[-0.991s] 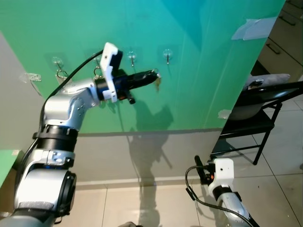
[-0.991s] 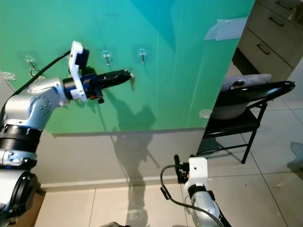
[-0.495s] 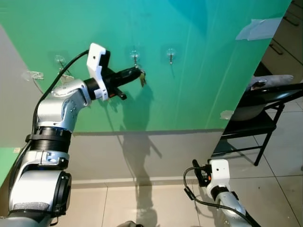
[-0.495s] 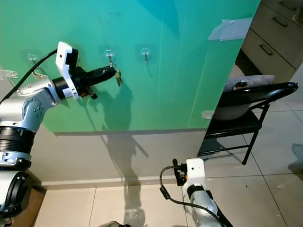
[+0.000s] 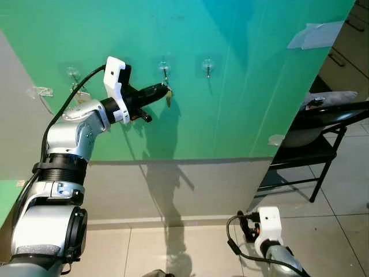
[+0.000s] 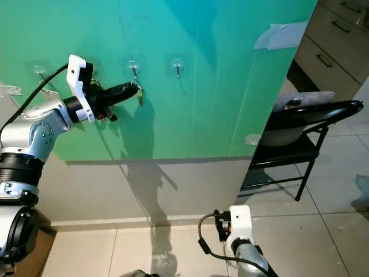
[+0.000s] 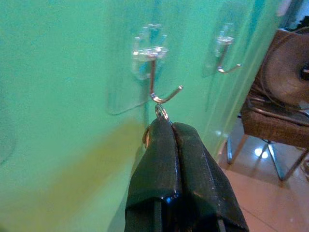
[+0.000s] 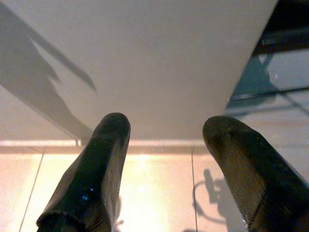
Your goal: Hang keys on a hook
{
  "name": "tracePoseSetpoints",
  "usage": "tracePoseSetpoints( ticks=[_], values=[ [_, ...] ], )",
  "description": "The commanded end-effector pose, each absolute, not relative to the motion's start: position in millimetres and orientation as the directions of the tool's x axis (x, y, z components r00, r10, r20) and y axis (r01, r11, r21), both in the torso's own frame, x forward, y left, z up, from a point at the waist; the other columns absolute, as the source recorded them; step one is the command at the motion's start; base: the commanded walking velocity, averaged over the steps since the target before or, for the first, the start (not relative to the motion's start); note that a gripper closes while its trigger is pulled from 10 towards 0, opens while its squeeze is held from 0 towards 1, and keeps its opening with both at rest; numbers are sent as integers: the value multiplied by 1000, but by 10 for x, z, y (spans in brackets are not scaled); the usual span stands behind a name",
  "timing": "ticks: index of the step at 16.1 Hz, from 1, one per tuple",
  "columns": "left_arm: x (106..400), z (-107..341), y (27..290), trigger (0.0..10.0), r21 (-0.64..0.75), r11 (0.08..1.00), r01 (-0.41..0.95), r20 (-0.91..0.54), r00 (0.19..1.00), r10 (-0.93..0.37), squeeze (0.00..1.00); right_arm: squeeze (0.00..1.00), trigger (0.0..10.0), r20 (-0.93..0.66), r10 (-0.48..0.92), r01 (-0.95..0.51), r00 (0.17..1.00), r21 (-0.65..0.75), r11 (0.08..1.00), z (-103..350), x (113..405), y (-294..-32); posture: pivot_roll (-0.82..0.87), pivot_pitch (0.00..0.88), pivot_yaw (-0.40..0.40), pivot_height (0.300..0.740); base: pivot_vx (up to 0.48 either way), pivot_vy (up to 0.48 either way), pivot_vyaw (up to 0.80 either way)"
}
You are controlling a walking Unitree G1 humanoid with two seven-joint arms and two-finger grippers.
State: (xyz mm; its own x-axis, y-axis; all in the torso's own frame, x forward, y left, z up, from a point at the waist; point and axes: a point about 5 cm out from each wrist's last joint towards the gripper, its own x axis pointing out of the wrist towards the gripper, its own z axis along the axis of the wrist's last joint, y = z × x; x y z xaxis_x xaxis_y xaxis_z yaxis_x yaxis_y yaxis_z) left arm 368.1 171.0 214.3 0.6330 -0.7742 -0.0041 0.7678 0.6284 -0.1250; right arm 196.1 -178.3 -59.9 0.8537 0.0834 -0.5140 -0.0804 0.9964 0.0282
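Observation:
My left gripper (image 5: 163,90) is raised against the green wall panel (image 5: 242,86), shut on a small bunch of keys (image 5: 168,99). The key ring (image 7: 162,112) pokes out past the fingertips, just under the bend of a clear-backed metal hook (image 7: 155,82); whether ring and hook touch I cannot tell. That hook (image 5: 164,71) is one of several in a row, with another hook (image 5: 207,66) to its right. My right gripper (image 8: 166,137) hangs low over the floor tiles, open and holding nothing.
A black folding chair (image 5: 314,135) with a cushion stands to the right of the panel. Grey drawers (image 5: 346,46) are behind it. Tape patches (image 5: 314,34) stick to the panel's right edge. Another item hangs on the far left hook (image 5: 74,81).
My left gripper has carried the keys leftward along the wall, from near the right hook to just under the middle one. The right arm has sunk lower in view.

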Motion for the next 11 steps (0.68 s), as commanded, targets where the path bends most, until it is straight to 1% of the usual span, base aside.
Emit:
tracePoseSetpoints(
  ticks=[1, 4, 5, 8, 11],
  values=[
    [3689, 2228, 1674, 10000, -70, 611, 789, -6, 612, -791, 0, 0, 10000, -539, 71, -67, 840, 27, 997, -625, 1947, -1804, -160, 0, 83, 740, 0, 0, 0],
    [3661, 2224, 1635, 10000, -53, 577, 815, -20, 577, -817, 0, 0, 10000, -569, 63, -58, 820, 27, 998, -662, 1907, -1820, -160, 0, 85, 740, 0, 0, 0],
    [3641, 2207, 1626, 10000, -42, 559, 828, -38, 558, -829, 0, 0, 10000, -562, 66, -60, 825, 28, 998, -658, 1908, -1811, -159, 0, 84, 740, 0, 0, 0],
    [3639, 2208, 1629, 10000, -39, 558, 829, -34, 557, -830, 0, 0, 10000, -538, 74, -69, 840, 28, 997, -636, 1925, -1793, -158, 0, 83, 740, 0, 0, 0],
    [3670, 2264, 1659, 10000, -48, 580, 813, 1, 580, -814, 0, 0, 10000, -538, 76, -73, 840, 27, 997, -637, 1923, -1788, -158, 0, 82, 740, 0, 0, 0]
  ],
)
